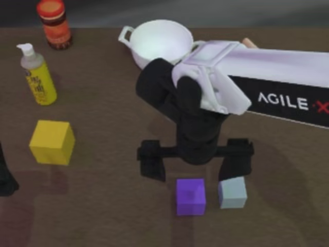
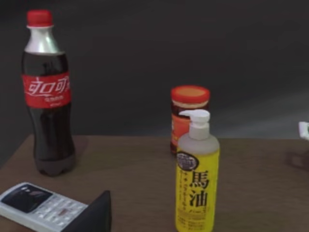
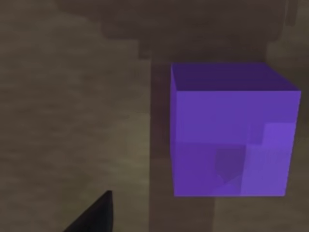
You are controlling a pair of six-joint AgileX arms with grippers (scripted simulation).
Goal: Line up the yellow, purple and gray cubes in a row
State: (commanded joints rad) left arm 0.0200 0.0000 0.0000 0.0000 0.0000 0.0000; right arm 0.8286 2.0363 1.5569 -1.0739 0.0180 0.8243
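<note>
The right gripper (image 1: 193, 163) hangs spread wide and empty just behind the purple cube (image 1: 190, 196), which sits just left of the gray cube (image 1: 232, 192). The yellow cube (image 1: 52, 142) lies well left of purple; the left gripper's state I cannot tell. In my judgement, keep clear of purple and gray, and bring yellow in beside purple, on their line.

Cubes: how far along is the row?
Done: the purple cube and gray cube sit side by side near the front, a small gap between them. In hand: nothing; the right gripper hangs open just behind them. Left: the yellow cube sits apart at the table's left, by the parked left arm.
</note>
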